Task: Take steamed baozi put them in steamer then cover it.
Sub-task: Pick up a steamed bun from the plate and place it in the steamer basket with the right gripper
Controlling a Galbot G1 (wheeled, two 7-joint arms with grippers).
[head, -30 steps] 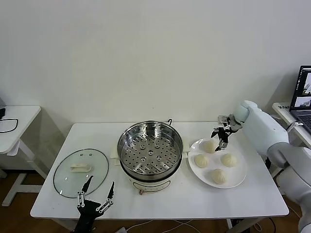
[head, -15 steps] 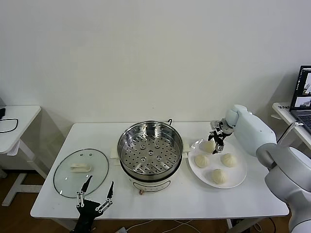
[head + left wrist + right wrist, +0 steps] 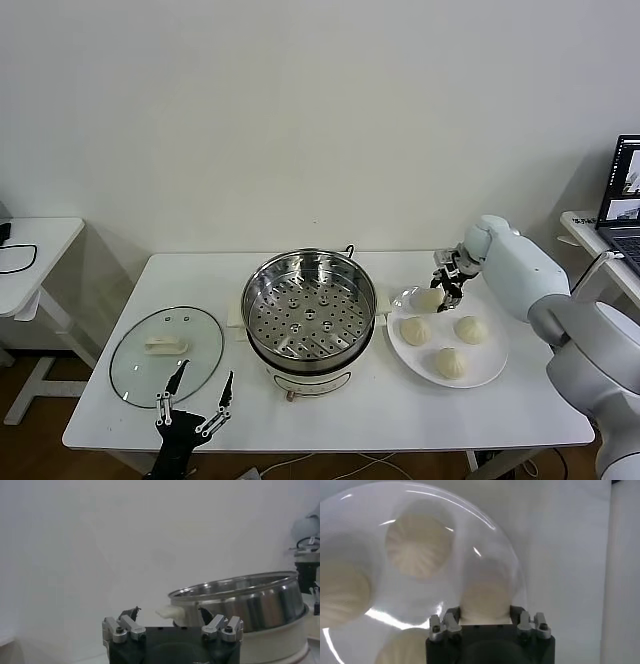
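Nearest the robot, the left claw (image 3: 196, 400) hovers released at the front edge of the white rectangular counter (image 3: 330, 415), just before the round clear glass cover with a white oblong handle (image 3: 166, 354), which lies flat on the counter's left part. At the centre stands the round shiny stainless-steel steamer with a perforated tray on a white base (image 3: 309, 312), uncovered and holding nothing. To its right, the flat white round plate (image 3: 486, 365) carries four small cream-white domed steamed baozi: three apart (image 3: 451, 362) (image 3: 414, 329) (image 3: 470, 328) and the far one (image 3: 430, 298). The right claw (image 3: 446, 283) is lowered onto that far bun; in the right wrist view its fingers (image 3: 451, 621) flank the bun (image 3: 486, 596), clenching on it.
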